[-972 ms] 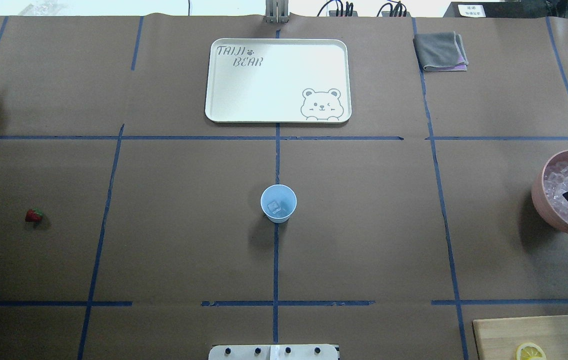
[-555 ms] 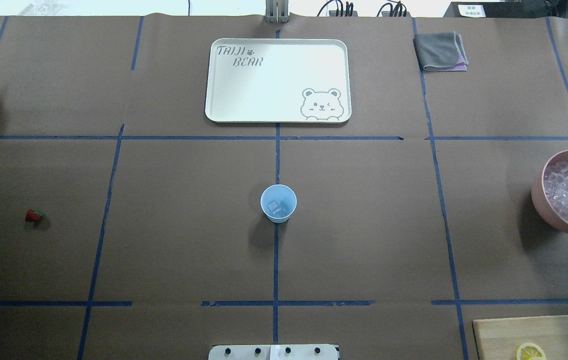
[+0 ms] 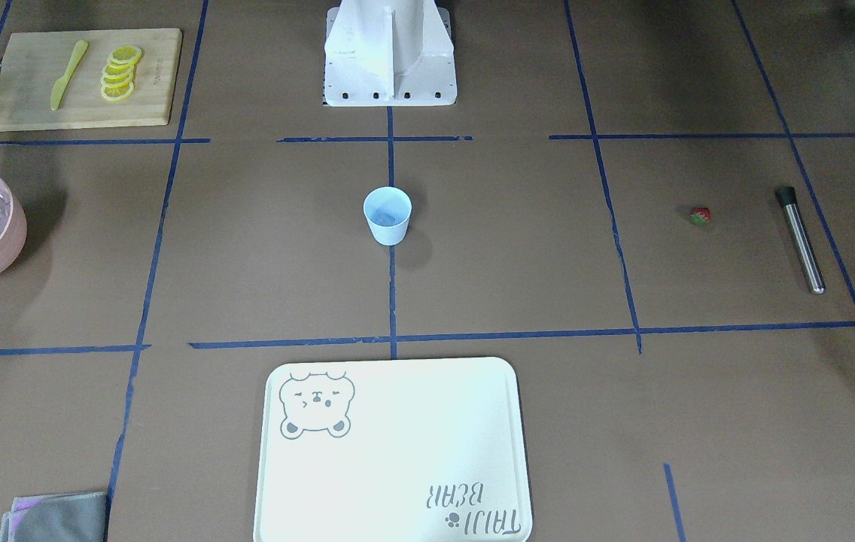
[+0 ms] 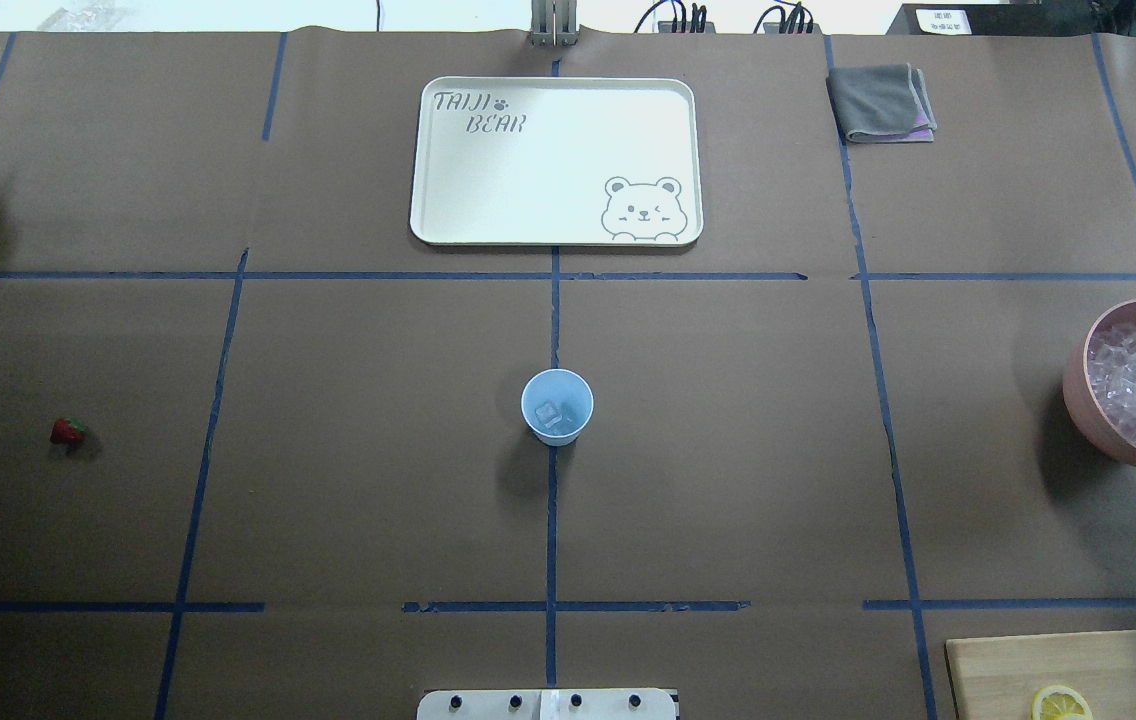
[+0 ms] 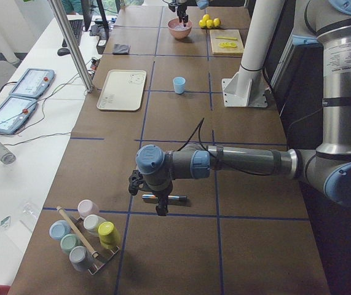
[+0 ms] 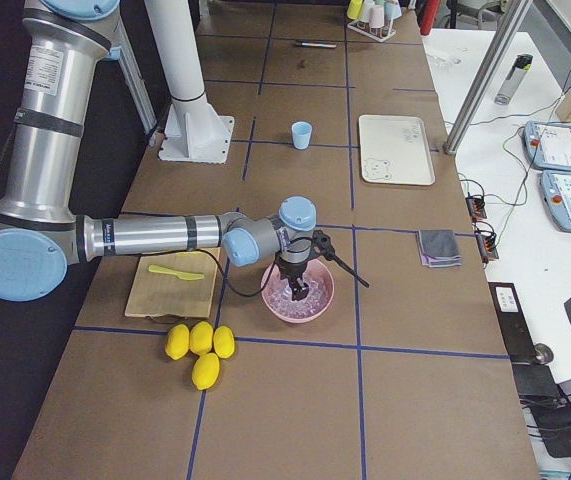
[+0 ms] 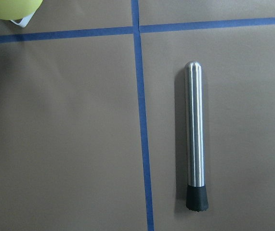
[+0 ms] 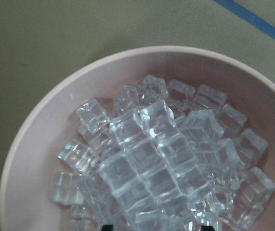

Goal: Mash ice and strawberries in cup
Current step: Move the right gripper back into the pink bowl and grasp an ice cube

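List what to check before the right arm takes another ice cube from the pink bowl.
1. Cup upright, mouth unobstructed: ok.
2. Ice already in the cup: ok, some shows at the bottom.
3. Pink bowl stocked with ice cubes: ok, heaped.
4. Right gripper above the bowl, fingertips apart: ok.
5. Strawberry in the cup: not ok, it lies on the table on the robot's left.
6. Left gripper open above the steel muddler: ok.
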`<state>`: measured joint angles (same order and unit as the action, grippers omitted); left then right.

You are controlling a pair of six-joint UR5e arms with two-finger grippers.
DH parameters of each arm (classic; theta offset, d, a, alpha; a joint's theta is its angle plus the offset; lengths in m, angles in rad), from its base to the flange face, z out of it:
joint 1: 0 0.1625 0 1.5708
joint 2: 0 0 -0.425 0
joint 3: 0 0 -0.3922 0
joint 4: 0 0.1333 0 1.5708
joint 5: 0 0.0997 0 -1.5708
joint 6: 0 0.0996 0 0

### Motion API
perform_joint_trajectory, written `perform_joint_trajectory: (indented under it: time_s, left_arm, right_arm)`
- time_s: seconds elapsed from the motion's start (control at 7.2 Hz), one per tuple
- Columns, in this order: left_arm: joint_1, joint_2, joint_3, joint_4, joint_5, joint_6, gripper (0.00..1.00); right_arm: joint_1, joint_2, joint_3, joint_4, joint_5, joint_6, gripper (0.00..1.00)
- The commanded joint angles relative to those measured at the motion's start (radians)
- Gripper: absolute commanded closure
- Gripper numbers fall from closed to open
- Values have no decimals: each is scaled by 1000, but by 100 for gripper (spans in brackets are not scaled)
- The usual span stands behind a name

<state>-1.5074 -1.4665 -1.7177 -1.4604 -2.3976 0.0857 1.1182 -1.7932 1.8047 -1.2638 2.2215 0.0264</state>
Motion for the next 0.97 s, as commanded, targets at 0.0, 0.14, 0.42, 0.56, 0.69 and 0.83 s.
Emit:
perform_joint_trajectory:
  time_s: [0.0, 0.14, 0.42, 0.56, 0.69, 0.83]
  left_arm:
    - [1, 0, 0, 0, 0, -1, 0]
    - [1, 0, 0, 0, 0, -1, 0]
    - [1, 0, 0, -1, 0, -1, 0]
    - [1, 0, 0, -1, 0, -1, 0]
    - [1, -1, 0, -1, 0, -1, 0]
    - [0, -2, -2, -1, 0, -1, 0]
  right_arm:
    - [-1, 5, -5, -5, 1, 3, 35]
    - [-3, 5, -4, -5, 6, 3, 58]
    - [-3, 8, -2, -6, 15, 1, 97]
    - [-3, 9, 1, -6, 15, 1, 97]
    - [0, 12, 7, -8, 17, 4, 97]
    - [11, 20, 14, -17, 14, 29, 96]
